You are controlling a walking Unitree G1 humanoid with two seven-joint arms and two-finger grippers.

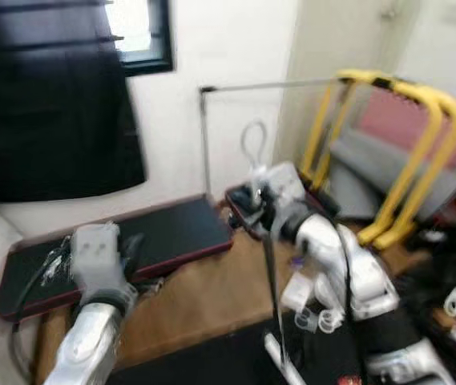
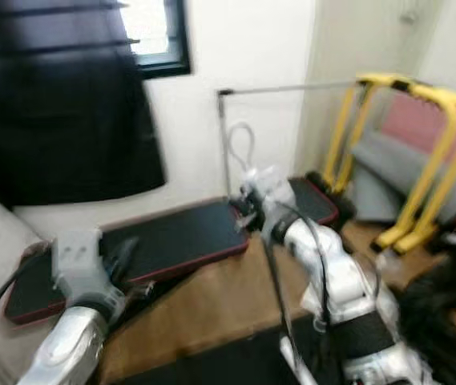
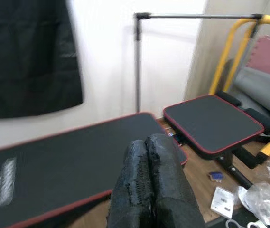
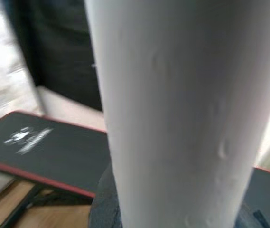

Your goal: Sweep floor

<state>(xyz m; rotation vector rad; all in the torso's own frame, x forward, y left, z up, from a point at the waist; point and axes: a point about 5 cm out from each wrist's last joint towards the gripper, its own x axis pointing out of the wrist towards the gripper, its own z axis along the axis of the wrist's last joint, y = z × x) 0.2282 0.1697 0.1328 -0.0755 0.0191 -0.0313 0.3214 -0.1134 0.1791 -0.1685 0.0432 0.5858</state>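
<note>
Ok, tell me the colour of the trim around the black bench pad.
Red: the bench pad has a thin red trim along its edge, clearest in the left wrist view.

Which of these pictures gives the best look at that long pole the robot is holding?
The left eye view: the broom handle runs from the right gripper down toward the floor. The right eye view shows it fainter. The right wrist view shows it blurred and very close.

White wall (image 1: 211, 48), dark curtain (image 1: 43, 104) beside a bright window (image 1: 131, 24). Black red-edged bench (image 1: 131, 241) on wood floor (image 1: 203, 297); yellow frame (image 1: 420, 136) right.
</note>
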